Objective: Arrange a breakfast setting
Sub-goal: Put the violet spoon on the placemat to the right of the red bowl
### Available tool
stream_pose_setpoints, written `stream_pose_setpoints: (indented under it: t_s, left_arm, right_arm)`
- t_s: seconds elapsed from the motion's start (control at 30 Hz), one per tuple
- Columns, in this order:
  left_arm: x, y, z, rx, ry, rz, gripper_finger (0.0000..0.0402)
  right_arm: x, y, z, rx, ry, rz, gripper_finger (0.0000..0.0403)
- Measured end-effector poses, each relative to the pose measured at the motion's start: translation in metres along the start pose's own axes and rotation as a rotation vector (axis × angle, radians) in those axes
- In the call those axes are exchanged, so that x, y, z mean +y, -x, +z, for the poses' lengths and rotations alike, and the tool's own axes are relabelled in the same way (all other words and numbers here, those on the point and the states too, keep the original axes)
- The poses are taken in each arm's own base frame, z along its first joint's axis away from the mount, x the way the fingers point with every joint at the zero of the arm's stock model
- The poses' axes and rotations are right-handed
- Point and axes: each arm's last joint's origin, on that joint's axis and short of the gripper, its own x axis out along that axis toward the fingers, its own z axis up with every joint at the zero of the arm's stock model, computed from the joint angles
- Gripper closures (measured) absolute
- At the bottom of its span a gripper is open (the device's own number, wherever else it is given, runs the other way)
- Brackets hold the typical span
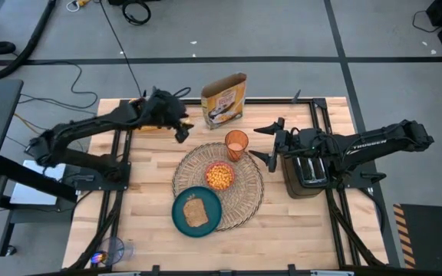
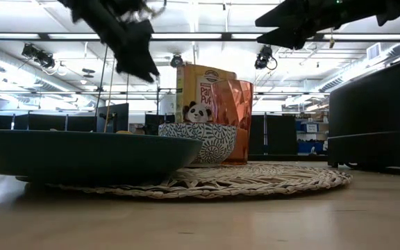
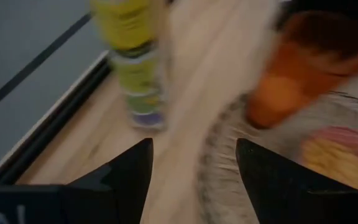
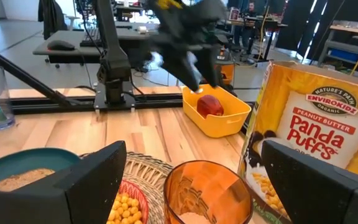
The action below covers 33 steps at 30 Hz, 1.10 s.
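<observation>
The woven straw placemat (image 1: pixel 244 201) lies at the table's middle. On it stand the red bowl of orange cereal (image 1: pixel 219 176) and, at its far edge, the translucent orange cup (image 1: pixel 236 144). The teal plate (image 1: pixel 179 218) with toast (image 1: pixel 196 212) overlaps the mat's near-left edge. The red apple (image 4: pixel 210 104) lies in the yellow bin (image 4: pixel 219 121). My right gripper (image 1: pixel 254 143) is open, just right of the cup, its fingers (image 4: pixel 98 174) wide apart well above the table. My left gripper (image 1: pixel 183 132) is open and empty, above the table left of the cup. I cannot make out the blue spoon.
A cereal box (image 1: pixel 223 100) stands upright at the far edge, behind the cup. The black toaster (image 1: pixel 307 172) sits under my right arm. A clear glass (image 1: pixel 112 250) stands at the near-left corner. Bare wood lies along the near edge.
</observation>
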Motion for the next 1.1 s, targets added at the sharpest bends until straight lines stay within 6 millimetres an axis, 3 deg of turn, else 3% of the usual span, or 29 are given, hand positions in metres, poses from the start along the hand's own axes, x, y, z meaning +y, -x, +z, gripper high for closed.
stream_pose_setpoints:
  t_s: [0.23, 0.5, 0.67, 0.87, 1.1]
  left_arm:
    - [-0.056, 0.061, -0.010, -0.060, -0.164, -0.277, 0.0175]
    - [-0.117, 0.117, -0.037, -0.097, -0.380, -0.670, 0.0195]
    - [-0.141, 0.137, -0.054, -0.049, -0.443, -0.824, 0.0201]
    - [-0.161, 0.159, -0.069, -0.030, -0.467, -0.972, 0.0210]
    - [-0.175, 0.181, -0.089, 0.025, -0.509, -1.079, 0.0219]
  right_arm:
    - [0.000, 0.000, 0.000, -0.001, -0.001, -0.004, 0.0021]
    - [0.001, 0.000, 0.004, -0.043, -0.063, 0.012, 0.0021]
    - [0.009, 0.003, 0.007, -0.071, -0.074, 0.042, 0.0021]
    - [0.032, 0.001, 0.006, -0.101, -0.094, 0.062, 0.0021]
    - [0.067, -0.020, 0.014, -0.073, -0.056, 0.044, 0.0021]
